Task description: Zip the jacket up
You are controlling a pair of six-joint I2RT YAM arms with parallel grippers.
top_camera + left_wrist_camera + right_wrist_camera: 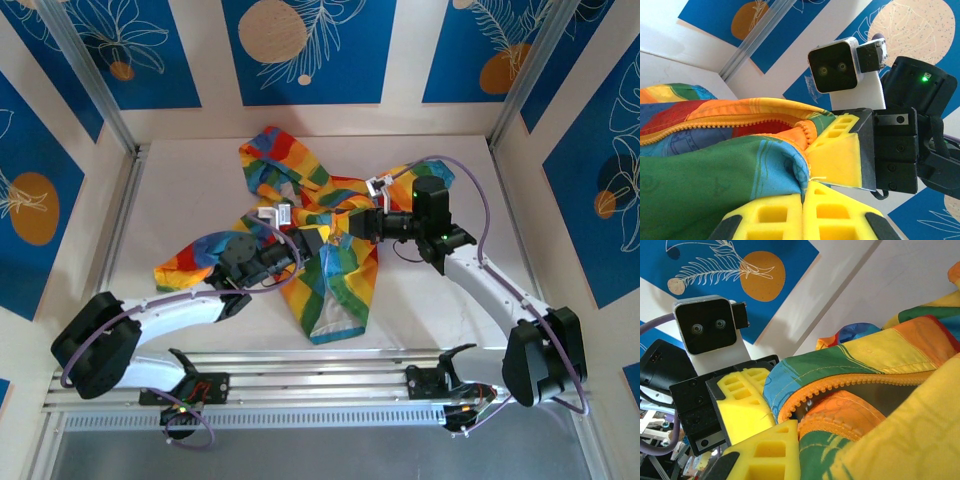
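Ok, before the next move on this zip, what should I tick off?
1. left gripper shut on the jacket: ok.
2. right gripper shut on the jacket: ok.
3. zipper teeth in sight near the grips: ok, unjoined.
4. slider located: cannot tell.
5. jacket lying flat on the table: not ok, bunched.

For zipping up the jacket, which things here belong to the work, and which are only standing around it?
Belong to the job: jacket, its orange zipper, left gripper, right gripper, both shut on the fabric.
Just there: table, blue patterned wall panels, metal rail at the near edge.
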